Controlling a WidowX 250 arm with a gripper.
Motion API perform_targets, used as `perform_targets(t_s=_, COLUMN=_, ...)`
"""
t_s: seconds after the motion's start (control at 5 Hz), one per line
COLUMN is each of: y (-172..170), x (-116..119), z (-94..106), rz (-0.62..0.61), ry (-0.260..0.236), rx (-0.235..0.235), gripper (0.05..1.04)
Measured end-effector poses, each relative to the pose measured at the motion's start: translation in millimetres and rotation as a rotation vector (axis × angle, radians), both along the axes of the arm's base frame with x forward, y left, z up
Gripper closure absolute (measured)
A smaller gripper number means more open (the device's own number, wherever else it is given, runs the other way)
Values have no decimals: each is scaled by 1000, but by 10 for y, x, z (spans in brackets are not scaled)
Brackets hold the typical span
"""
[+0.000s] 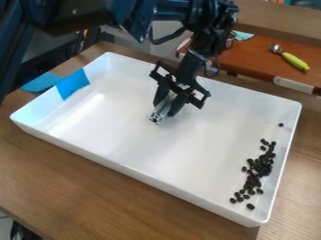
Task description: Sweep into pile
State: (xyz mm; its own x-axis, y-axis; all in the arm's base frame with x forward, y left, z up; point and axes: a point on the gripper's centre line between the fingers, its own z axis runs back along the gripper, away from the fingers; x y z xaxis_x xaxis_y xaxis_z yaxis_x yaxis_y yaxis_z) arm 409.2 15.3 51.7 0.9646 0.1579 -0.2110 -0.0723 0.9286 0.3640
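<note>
Passage over left and near middle of white tray point(113, 129); raised walls point(128, 168) all round. Pincer point(164, 108) blocks far middle, arm point(72, 11) overhead far left; dark beans point(258, 171) clutter right end.

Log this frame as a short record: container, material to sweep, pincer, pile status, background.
container: white tray on a wooden table, blue tape over its left wall in the view
material: dark beans at the tray's right end, strung toward the near corner
pincer: over the tray's middle, a pale grey piece between its fingers, away from the beans
pile status: loose, elongated cluster; one stray bean beyond its far end
background: spoon with yellow-green handle
</note>
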Motion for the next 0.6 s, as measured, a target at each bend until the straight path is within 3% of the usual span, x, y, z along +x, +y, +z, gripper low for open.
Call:
perform_targets(t_s=0.4, y=-181, x=-16, z=7, rz=-24, ry=14, rx=-41, gripper=697)
perform_targets(t_s=0.6, y=-550, x=-130, z=-80, rz=-115, ry=49, rx=-50, gripper=697)
